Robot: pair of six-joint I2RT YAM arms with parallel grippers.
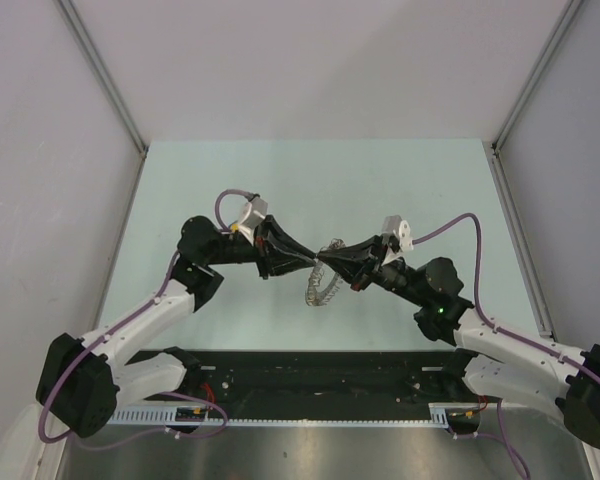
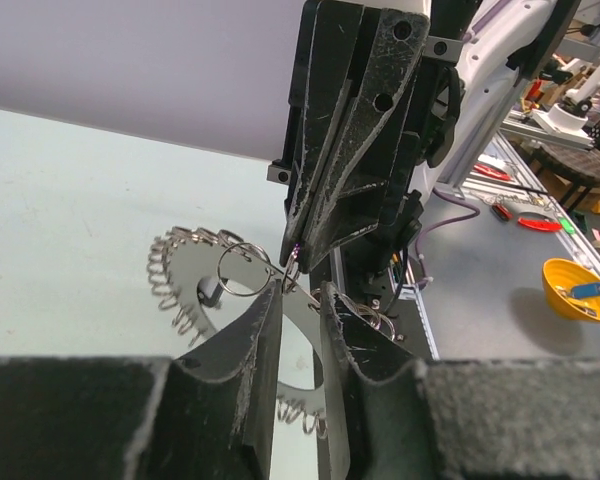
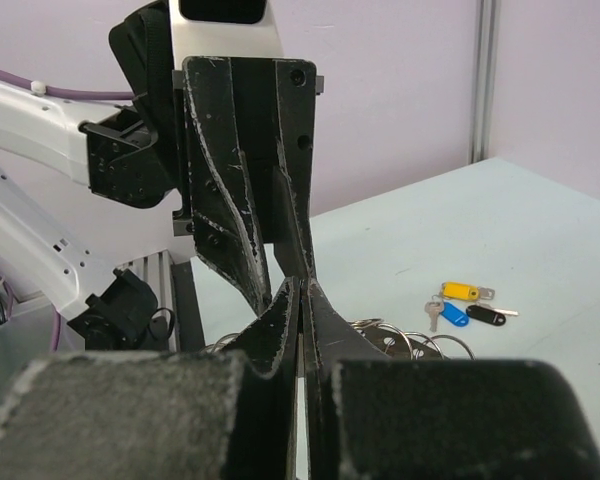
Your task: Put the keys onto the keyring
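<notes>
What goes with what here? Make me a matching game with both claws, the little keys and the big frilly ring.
1 left gripper
2 right gripper
3 keys
4 keyring

a loose on the table
b fingers pressed together
c where both grippers meet
d fingers apart, ring metal between

Pairs: 1-d, 2-b, 3-a, 4-c

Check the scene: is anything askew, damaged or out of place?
Nothing is spilled or broken. The frilly-edged silvery metal keyring droops limply where the left gripper and right gripper meet tip to tip, yet the tiny yellow, blue and black plastic-headed keys lie unheld on the pale table.
</notes>
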